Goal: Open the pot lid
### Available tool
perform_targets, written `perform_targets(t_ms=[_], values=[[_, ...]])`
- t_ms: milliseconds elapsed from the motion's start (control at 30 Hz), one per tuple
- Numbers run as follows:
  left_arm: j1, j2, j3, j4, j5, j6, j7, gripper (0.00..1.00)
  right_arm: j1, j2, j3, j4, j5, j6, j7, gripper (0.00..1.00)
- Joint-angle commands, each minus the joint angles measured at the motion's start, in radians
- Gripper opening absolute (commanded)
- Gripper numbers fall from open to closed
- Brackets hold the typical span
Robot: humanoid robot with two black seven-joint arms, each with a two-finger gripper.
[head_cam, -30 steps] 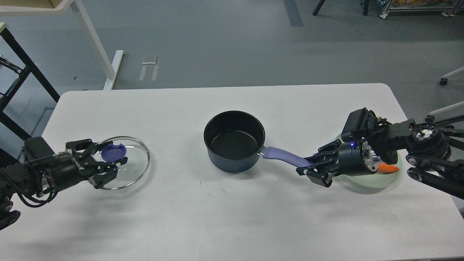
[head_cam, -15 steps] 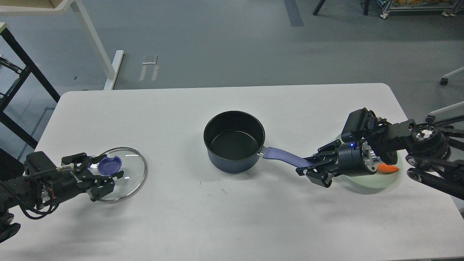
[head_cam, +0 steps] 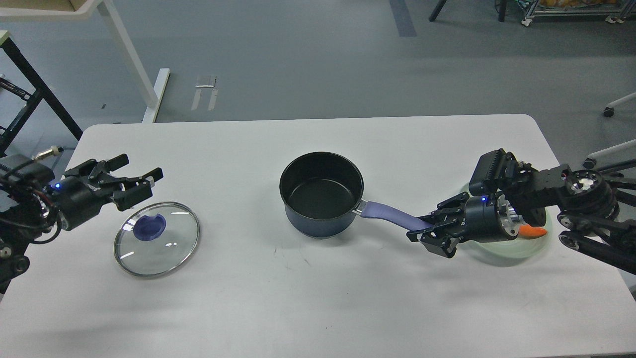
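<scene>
A dark blue pot stands open in the middle of the white table, its purple handle pointing right. The glass lid with a purple knob lies flat on the table at the left. My left gripper is open and empty, raised above and behind the lid. My right gripper is shut on the end of the pot handle.
A pale green plate with an orange carrot piece sits under my right wrist near the table's right edge. Table legs and a black frame stand on the floor beyond the far left corner.
My left gripper set the lid down on the table, let go of its knob, then rose and moved back to the left. The right gripper and pot stayed still.
</scene>
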Motion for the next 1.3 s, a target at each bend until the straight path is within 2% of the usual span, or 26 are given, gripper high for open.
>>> perform_targets(t_ms=[0, 100, 300, 500, 667, 733, 867, 967, 1100, 1267], values=[[-0.081, 0.006, -0.004, -0.018, -0.325, -0.201, 0.000, 0.99, 0.000, -0.003, 0.000, 0.006, 0.012, 0.000, 0.000, 0.63], [-0.113, -0.003, 0.000, -0.011, -0.487, -0.278, 0.000, 0.99, 0.001, -0.022, 0.006, 0.011, 0.017, 0.000, 0.000, 0.97], [-0.136, -0.032, -0.013, -0.006, -0.545, -0.297, 0.000, 0.99, 0.023, -0.128, 0.046, 0.077, 0.142, 0.000, 0.000, 0.98], [-0.136, -0.064, -0.025, -0.003, -0.764, -0.300, 0.000, 0.99, 0.012, -0.204, 0.214, 0.029, 0.589, -0.020, 0.000, 0.99], [-0.136, -0.153, -0.059, 0.040, -0.919, -0.300, 0.000, 0.99, -0.017, -0.185, 0.222, -0.054, 1.180, -0.141, 0.000, 0.99], [-0.134, -0.191, -0.074, 0.074, -0.987, -0.306, 0.000, 0.99, -0.052, -0.144, 0.225, -0.080, 1.384, -0.194, 0.000, 0.99], [-0.128, -0.280, -0.131, 0.188, -1.083, -0.383, 0.000, 0.99, -0.112, -0.034, 0.238, -0.155, 1.650, -0.244, 0.000, 0.99], [-0.108, -0.360, -0.198, 0.302, -1.162, -0.475, 0.000, 0.99, -0.175, -0.001, 0.251, -0.166, 1.818, -0.227, 0.000, 1.00], [-0.096, -0.431, -0.240, 0.370, -1.260, -0.548, 0.102, 0.99, -0.294, 0.079, 0.371, -0.176, 1.946, -0.157, 0.000, 1.00], [-0.081, -0.520, -0.243, 0.417, -1.275, -0.591, 0.116, 0.99, -0.393, 0.123, 0.452, -0.261, 1.954, 0.055, 0.000, 1.00]])
